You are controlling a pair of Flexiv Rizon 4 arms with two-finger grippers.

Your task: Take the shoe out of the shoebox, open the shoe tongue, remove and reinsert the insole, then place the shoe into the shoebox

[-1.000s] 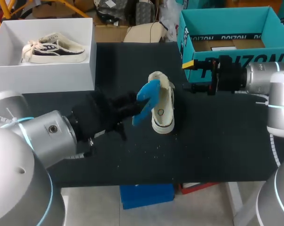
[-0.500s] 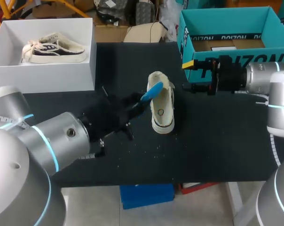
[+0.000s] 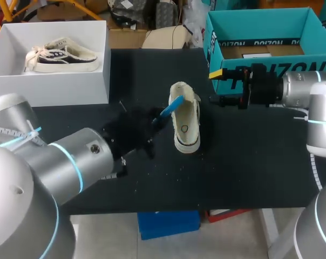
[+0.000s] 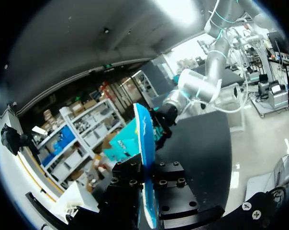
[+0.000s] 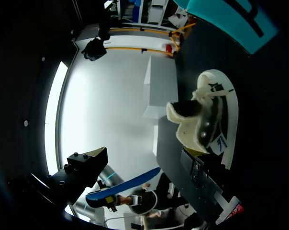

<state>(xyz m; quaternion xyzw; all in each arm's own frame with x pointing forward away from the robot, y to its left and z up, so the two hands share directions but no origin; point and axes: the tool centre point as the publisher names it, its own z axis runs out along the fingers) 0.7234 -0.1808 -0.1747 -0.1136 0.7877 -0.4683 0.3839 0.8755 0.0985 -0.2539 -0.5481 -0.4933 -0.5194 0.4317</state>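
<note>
A cream shoe (image 3: 185, 122) lies on the black table (image 3: 249, 162) near its middle, opening facing up. My left gripper (image 3: 156, 117) is just beside it, shut on a blue insole (image 3: 172, 105) whose free end touches the shoe's opening. In the left wrist view the insole (image 4: 145, 153) stands edge-on, clamped between the fingers (image 4: 127, 178). My right gripper (image 3: 221, 86) hangs open behind and right of the shoe, holding nothing. Its wrist view shows the shoe (image 5: 209, 120) ahead and the insole (image 5: 123, 188) beyond it.
A white shoebox (image 3: 49, 86) at the back left holds a second shoe (image 3: 61, 55). A teal box (image 3: 298, 67) stands at the back right, close behind my right gripper. The table's front edge (image 3: 179, 209) runs below the shoe.
My left gripper has turned the insole from flat-on to edge-on and shifted it a little toward the shoe's opening. The right arm and the shoe have not moved.
</note>
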